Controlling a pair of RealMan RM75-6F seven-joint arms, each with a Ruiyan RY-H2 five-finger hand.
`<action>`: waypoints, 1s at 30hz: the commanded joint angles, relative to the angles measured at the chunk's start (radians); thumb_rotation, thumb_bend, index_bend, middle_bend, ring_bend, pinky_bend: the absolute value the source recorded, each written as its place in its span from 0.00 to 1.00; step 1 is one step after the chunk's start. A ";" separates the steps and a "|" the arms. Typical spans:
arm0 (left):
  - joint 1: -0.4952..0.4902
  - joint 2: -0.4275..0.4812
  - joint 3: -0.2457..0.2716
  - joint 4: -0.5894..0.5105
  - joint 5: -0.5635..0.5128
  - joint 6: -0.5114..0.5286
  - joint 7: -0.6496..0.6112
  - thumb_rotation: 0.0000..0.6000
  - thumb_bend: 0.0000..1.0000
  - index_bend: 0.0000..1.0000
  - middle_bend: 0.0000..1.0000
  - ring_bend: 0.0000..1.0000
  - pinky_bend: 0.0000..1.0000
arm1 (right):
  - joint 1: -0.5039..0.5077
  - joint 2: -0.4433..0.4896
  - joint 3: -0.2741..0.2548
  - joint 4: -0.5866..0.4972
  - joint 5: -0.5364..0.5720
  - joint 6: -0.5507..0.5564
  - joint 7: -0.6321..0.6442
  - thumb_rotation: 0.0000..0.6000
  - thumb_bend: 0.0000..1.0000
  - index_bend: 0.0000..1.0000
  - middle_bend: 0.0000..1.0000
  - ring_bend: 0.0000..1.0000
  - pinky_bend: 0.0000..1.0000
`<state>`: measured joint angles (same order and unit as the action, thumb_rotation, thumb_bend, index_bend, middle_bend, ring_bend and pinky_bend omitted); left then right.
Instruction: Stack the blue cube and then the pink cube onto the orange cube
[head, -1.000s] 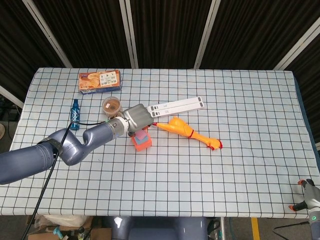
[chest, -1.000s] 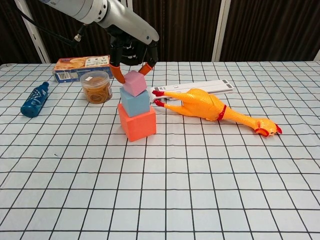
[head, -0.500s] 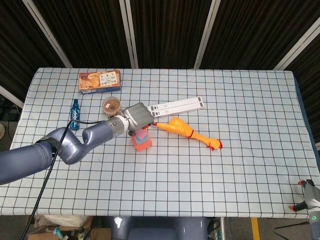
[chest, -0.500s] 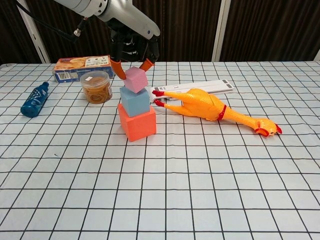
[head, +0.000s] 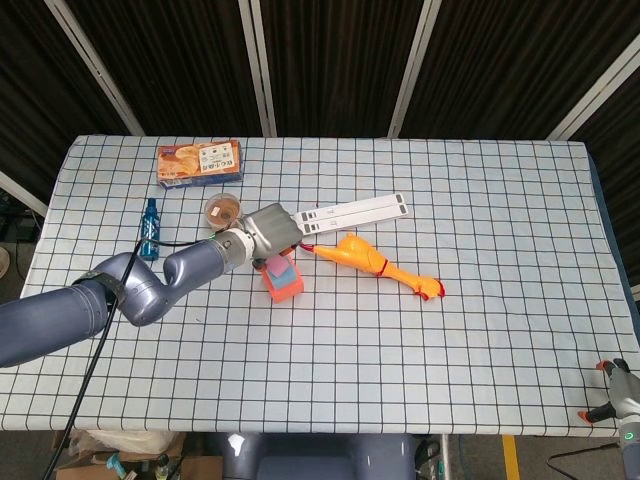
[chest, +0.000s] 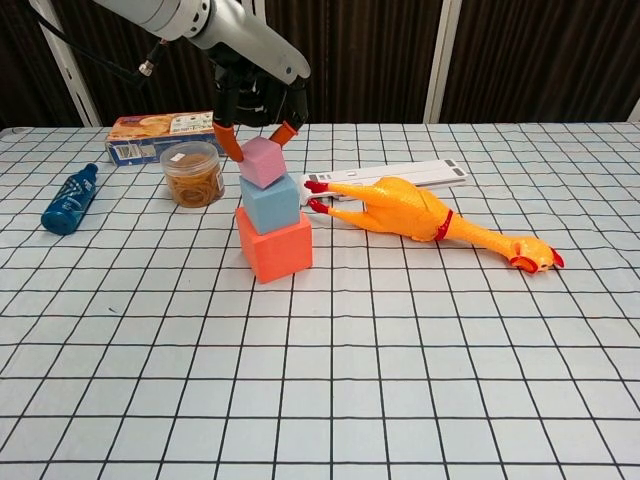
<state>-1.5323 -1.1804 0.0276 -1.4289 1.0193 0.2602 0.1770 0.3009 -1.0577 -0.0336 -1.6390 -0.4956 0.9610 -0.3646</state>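
Note:
The orange cube (chest: 275, 248) stands on the checked cloth with the blue cube (chest: 269, 203) on top of it. The pink cube (chest: 262, 162) is held slightly tilted at the top of the blue one. My left hand (chest: 255, 100) grips the pink cube, its orange-tipped fingers (chest: 222, 133) closed on the sides of it. From the head view, the left hand (head: 268, 232) covers part of the stack (head: 285, 285). Only a sliver of my right hand (head: 612, 398) shows at the bottom right corner, away from the cubes.
A yellow rubber chicken (chest: 420, 215) lies right of the stack, with a white flat bar (chest: 400, 175) behind it. A jar of rubber bands (chest: 193, 173), a blue bottle (chest: 70, 199) and a snack box (chest: 165, 135) sit to the left.
My left hand still grips the pink cube and has shifted a little left. The pink cube is still held over the blue cube.

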 joint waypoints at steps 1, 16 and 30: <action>-0.001 -0.002 0.003 0.001 0.000 0.001 -0.002 1.00 0.35 0.78 0.76 0.77 0.92 | 0.000 -0.001 0.000 0.001 0.002 0.000 0.000 1.00 0.12 0.21 0.08 0.24 0.26; -0.015 -0.006 0.016 -0.006 -0.009 0.010 -0.011 1.00 0.35 0.78 0.77 0.77 0.92 | -0.001 0.006 0.001 -0.005 -0.006 -0.002 0.009 1.00 0.12 0.21 0.08 0.24 0.26; -0.034 -0.011 0.039 0.000 -0.032 0.017 -0.014 1.00 0.35 0.74 0.76 0.77 0.92 | -0.001 0.010 0.001 -0.006 -0.006 -0.003 0.014 1.00 0.12 0.21 0.08 0.24 0.26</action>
<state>-1.5657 -1.1912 0.0661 -1.4285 0.9874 0.2775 0.1633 0.2997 -1.0475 -0.0330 -1.6449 -0.5013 0.9579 -0.3502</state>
